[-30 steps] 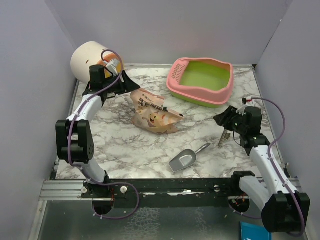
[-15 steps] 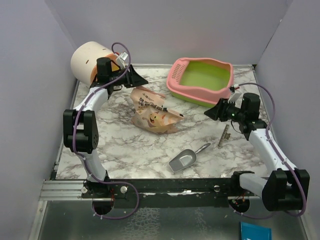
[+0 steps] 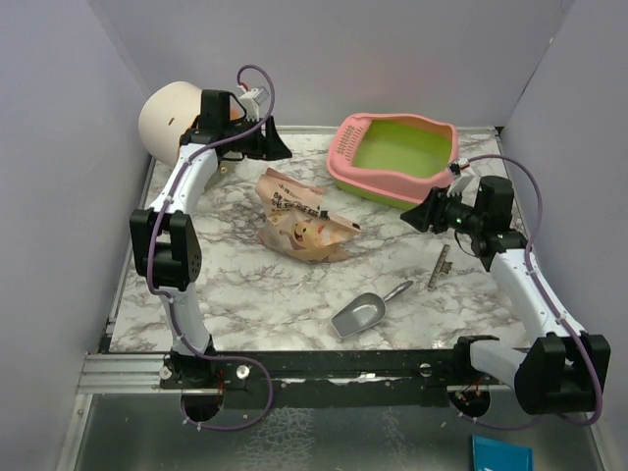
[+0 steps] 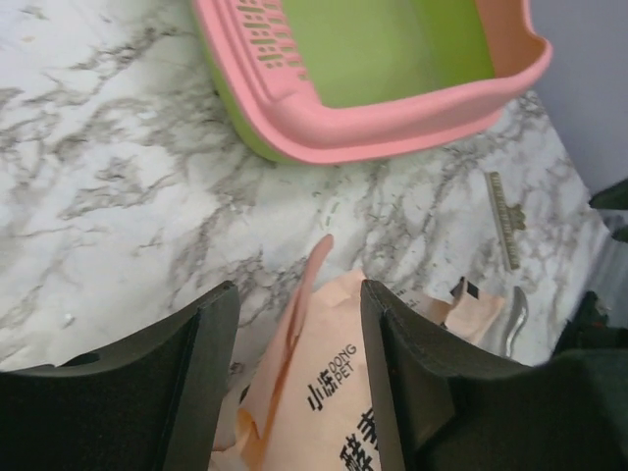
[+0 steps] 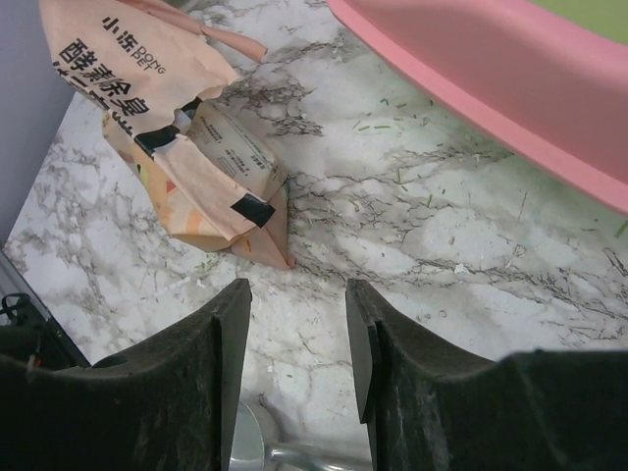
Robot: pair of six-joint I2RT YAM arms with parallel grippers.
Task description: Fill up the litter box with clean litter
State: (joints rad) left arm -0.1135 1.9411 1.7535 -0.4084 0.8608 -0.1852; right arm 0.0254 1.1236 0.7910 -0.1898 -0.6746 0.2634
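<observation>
The litter box [image 3: 345, 147] sits at the table's far right, lime-green basin showing. Left of the box, the left gripper [image 4: 297, 289] hovers over the cat-printed litter bag [image 3: 299, 221], fingers apart and gripping nothing. At the box's near right corner, the right gripper [image 5: 296, 289] hangs partly open and empty too. The metal scoop [image 3: 361, 314] lies well nearer than the box.
</observation>
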